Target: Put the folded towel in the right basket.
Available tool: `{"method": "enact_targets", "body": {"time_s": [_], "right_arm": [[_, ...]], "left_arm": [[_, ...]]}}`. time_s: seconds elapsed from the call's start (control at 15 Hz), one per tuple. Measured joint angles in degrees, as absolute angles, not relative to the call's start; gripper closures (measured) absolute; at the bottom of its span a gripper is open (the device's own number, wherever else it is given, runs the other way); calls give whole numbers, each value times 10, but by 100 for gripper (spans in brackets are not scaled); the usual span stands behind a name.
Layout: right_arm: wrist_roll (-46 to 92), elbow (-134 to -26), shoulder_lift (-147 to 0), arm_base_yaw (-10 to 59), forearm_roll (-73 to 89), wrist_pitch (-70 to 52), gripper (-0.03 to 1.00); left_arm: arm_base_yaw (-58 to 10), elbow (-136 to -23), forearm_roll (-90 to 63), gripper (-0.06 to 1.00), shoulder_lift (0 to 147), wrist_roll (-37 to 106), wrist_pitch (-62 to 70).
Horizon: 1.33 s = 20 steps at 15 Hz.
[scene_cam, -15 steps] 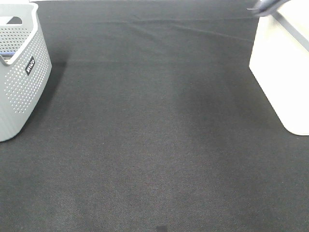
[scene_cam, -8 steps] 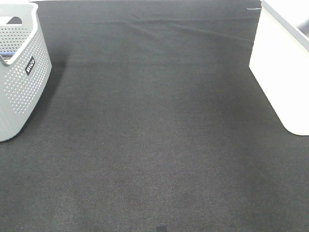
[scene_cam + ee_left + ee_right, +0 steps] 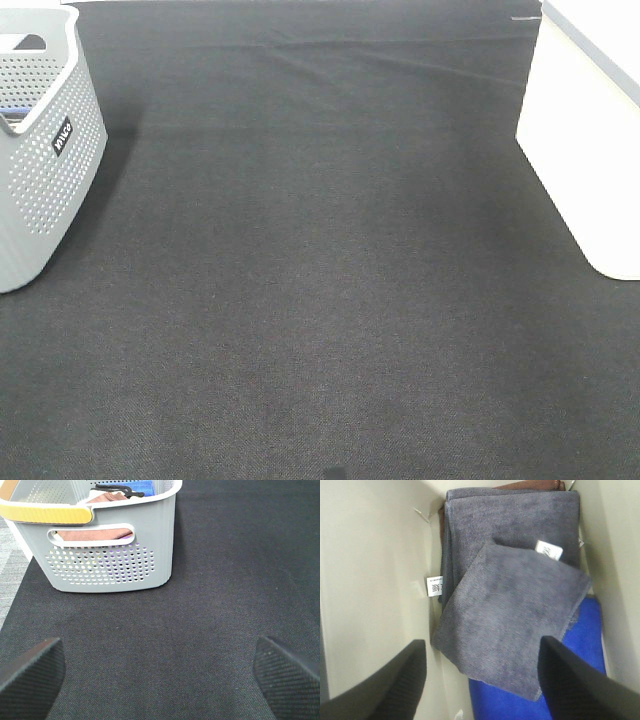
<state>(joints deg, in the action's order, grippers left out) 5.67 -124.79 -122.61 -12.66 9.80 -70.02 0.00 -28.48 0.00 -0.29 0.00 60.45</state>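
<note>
Right gripper [image 3: 481, 652] had quit the overhead view and hung, spread and empty, over folded towel [image 3: 512, 615] lying in right basket [image 3: 370, 580]

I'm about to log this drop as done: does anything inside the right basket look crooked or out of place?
The top grey towel lies askew, turned at an angle to the grey towel beneath and overlapping the blue towel. It is folded and sits inside the right basket; nothing looks spilled or damaged.
</note>
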Motion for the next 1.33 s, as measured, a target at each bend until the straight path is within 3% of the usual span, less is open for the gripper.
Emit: {"method": "enact_targets", "body": {"time_s": [0.4,0.8,1.33], "right_arm": [[46,-1248,-1210,-116,125,-700,33],[46,-1222,-1113,-14,80,-700,33],[46,-915,-896,1,65,-698,33]], "left_arm": [[0,-285,0,-3,-3,0,604],[0,-285,0,-3,-3,0,604],[0,-285,0,-3,-3,0,604]]}}
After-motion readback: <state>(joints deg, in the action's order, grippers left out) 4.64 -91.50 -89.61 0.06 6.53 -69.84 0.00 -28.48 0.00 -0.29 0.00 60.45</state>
